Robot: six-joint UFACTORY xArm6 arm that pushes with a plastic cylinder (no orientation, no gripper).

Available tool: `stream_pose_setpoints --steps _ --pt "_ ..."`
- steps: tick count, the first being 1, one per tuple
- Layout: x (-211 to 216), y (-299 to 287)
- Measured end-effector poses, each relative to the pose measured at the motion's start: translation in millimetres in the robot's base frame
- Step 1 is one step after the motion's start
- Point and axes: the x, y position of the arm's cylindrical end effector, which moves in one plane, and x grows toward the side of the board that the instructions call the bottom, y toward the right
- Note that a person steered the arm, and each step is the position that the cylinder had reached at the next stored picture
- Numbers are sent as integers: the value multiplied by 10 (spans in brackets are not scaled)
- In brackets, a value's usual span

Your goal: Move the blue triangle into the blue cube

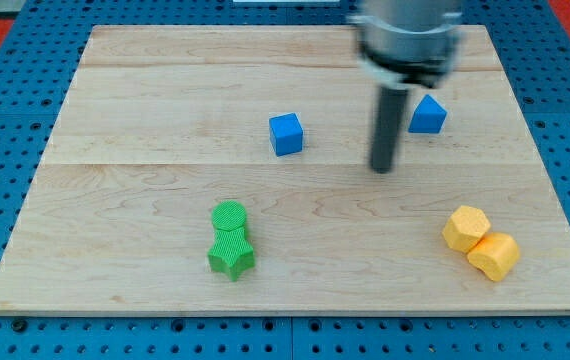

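The blue cube (286,134) sits on the wooden board (125,180) a little above its middle. The blue triangle (427,115) lies to the view's right of it, near the board's upper right. My dark rod comes down from the view's top, and my tip (381,168) rests on the board between the two blue blocks. The tip is below and to the left of the triangle, a short gap away, touching neither block.
A green cylinder (229,217) and a green star (231,256) touch each other at the lower middle. Two yellow blocks (466,228) (494,256) sit together at the lower right. A blue pegboard (5,130) surrounds the board.
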Motion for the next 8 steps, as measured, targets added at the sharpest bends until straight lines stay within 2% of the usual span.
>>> stream_pose_setpoints --steps 1,2,4,5,6,7,8 --pt "-191 1008" --pt "-480 1111" --pt "-895 48" --pt "-779 -687" --pt "-512 -516" --pt "-376 159" --pt "-200 -83"
